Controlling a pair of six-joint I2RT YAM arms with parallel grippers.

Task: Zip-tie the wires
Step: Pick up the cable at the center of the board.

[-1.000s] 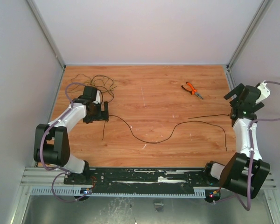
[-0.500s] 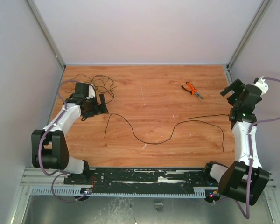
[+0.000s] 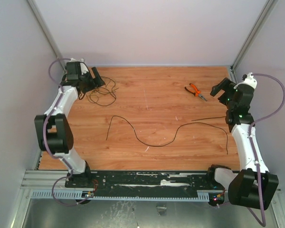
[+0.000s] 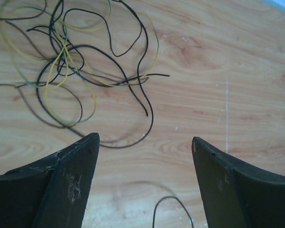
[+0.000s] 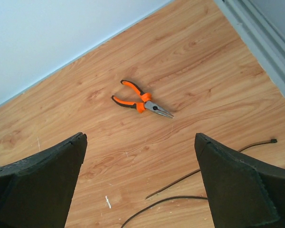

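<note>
The left gripper [image 4: 143,142] hangs with its jaws well apart and nothing between them, tilted down at the far left corner of the table [image 3: 147,109]. That looks like a stance for reaching into the tangle rather than for carrying anything. Just ahead of its fingertips lie the wires [image 4: 61,61]: a loose heap of very thin strands, mostly black with a few yellow and green ones threaded through. They lie in floppy overlapping loops flat on the wood, and several stray ends poke out toward the gripper. Nothing binds them, so the tying seems not yet begun. They will probably need gathering into one bunch first, since strands this limp are likely to slip out of a pinch. Another long strand [image 3: 152,145] snakes alone across the middle of the table, well apart from the heap. On the other side the right gripper [image 5: 140,137] is likewise spread wide and empty, raised above the far right area and facing the orange-handled pliers [image 5: 142,102], which lie untouched near the back wall. Beneath it runs a thin dark strip [image 5: 173,183] with a small blocky end, possibly the zip tie, though it is too slight to say for certain.
</note>
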